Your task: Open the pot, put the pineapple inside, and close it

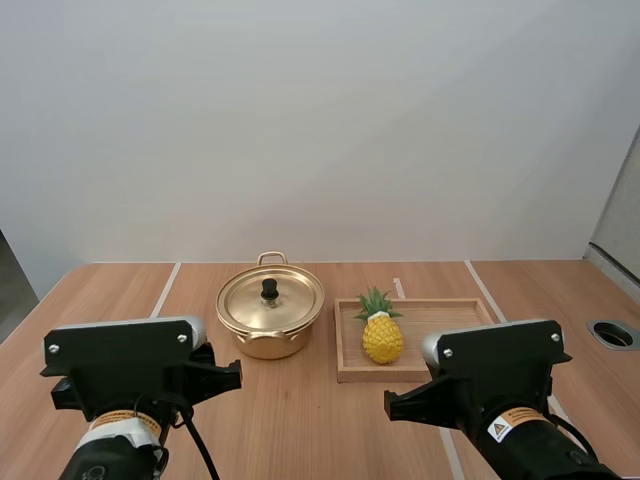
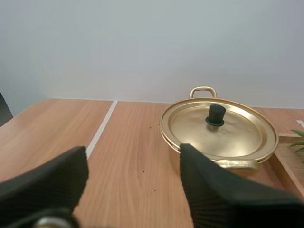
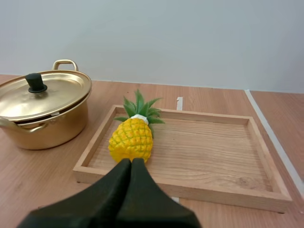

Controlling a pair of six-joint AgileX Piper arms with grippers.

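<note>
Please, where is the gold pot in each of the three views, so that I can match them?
High view: pot at mid-table, just left of the wooden tray.
Left wrist view: pot beyond the open jaws.
Right wrist view: pot beside the tray, near the pineapple.
Shared landmark: the lid's black knob.
</note>
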